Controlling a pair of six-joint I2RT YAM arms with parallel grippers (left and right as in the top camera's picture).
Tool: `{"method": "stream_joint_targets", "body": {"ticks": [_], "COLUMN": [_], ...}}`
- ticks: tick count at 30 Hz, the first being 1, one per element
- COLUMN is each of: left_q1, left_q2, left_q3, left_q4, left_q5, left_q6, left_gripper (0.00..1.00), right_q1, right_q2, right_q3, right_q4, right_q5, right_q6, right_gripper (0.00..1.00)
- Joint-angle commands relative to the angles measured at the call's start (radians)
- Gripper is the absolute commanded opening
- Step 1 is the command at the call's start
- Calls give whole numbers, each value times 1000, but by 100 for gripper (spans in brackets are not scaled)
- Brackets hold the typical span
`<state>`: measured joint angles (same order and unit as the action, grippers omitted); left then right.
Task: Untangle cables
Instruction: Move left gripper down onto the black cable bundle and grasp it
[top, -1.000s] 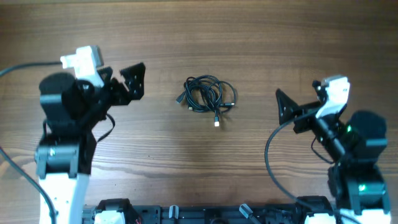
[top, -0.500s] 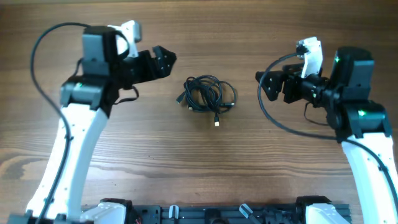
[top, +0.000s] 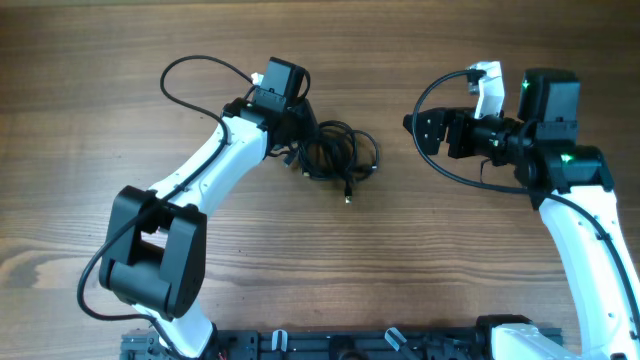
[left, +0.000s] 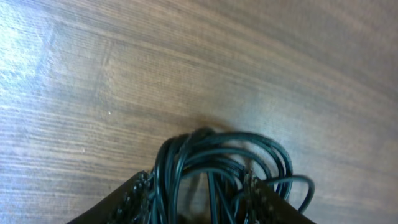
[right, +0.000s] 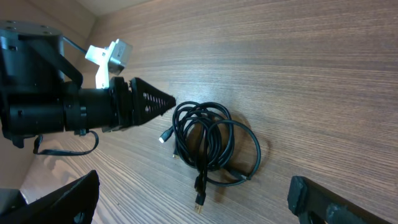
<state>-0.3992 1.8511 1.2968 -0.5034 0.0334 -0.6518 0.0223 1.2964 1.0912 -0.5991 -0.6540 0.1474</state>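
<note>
The cables (top: 340, 155) lie as one tangled black coil in the middle of the wooden table, with a light-tipped plug (top: 347, 198) trailing toward the front. My left gripper (top: 298, 150) is a little above the coil's left edge. In the left wrist view, several strands of the cables (left: 230, 149) show between its two fingers (left: 140, 193), which stand partly apart, with wood showing between the strands. My right gripper (top: 420, 132) hovers wide open to the right of the coil, well clear of it. Its wrist view shows the cables (right: 211, 143) and the left gripper (right: 165, 102) at their edge.
Bare wood table (top: 480, 280) surrounds the coil. The left arm (top: 200, 175) stretches diagonally from the front left. The right arm's own thick black wire (top: 440, 90) loops above its wrist. A black rail (top: 330, 345) runs along the front edge.
My left arm has swung right and down toward the coil's left edge, and its jaws have narrowed above some strands. The right gripper has moved down and toward the coil and has stayed open.
</note>
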Motion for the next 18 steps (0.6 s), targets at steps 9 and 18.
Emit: {"method": "stream_joint_targets", "body": {"ticks": [9, 18], "left_q1": [-18, -24], "left_q2": [71, 104], "left_q3": [5, -3], "left_q4": [6, 2], "left_q5": [-31, -36], "left_q6": [-37, -37], "left_gripper": [40, 28], "right_q1": [-5, -5], "right_q2": [9, 9], "right_q3": [19, 19], "right_q4": [-5, -9], "right_q5": [-17, 0], "right_q6": [13, 13], "right_gripper": [100, 100]}}
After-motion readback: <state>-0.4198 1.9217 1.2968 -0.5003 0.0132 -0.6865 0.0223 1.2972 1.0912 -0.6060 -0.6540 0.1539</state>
